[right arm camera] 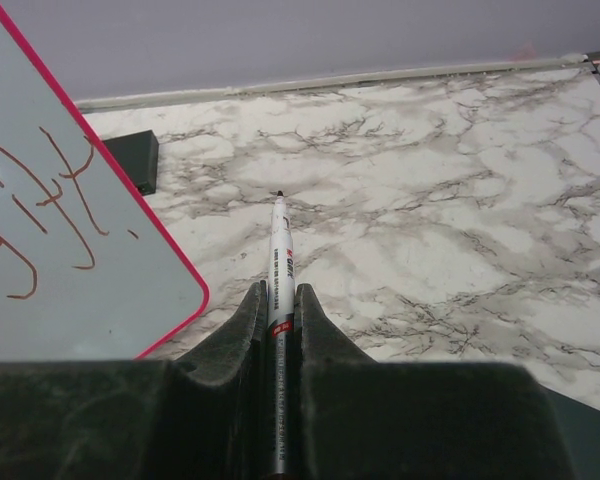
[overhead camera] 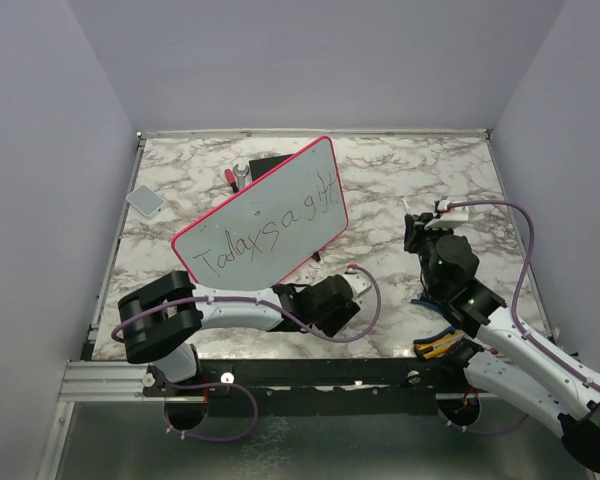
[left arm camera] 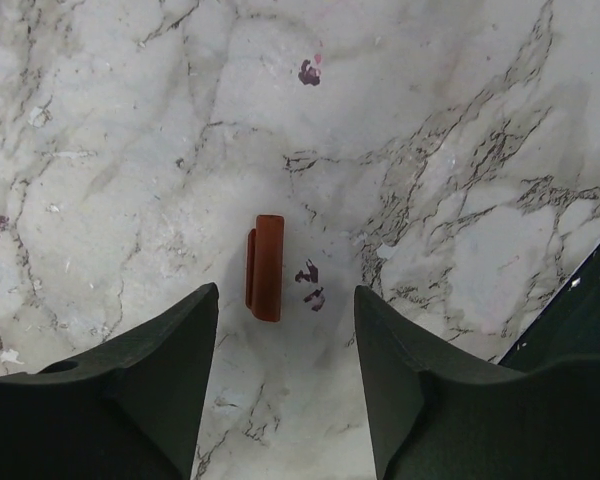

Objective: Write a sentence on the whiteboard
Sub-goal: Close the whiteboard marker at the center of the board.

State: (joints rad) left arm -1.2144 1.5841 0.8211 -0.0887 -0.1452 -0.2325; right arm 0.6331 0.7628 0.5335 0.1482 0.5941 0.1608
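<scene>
The whiteboard, pink-red framed, stands tilted in the middle of the marble table. The sentence "Today is a gift" runs along it in thin dark marker. My right gripper is shut on a white marker, tip pointing away, to the right of the board and clear of it. The board's right end with the last letters shows in the right wrist view. My left gripper is open and empty, just above the table. A red marker cap lies on the table ahead of the left fingers.
A small grey pad lies at the far left. A silver wrench, a red-handled tool and a dark block lie behind the board; the block also shows in the right wrist view. Dark ink smudges mark the marble beside the cap. The table's front edge is near.
</scene>
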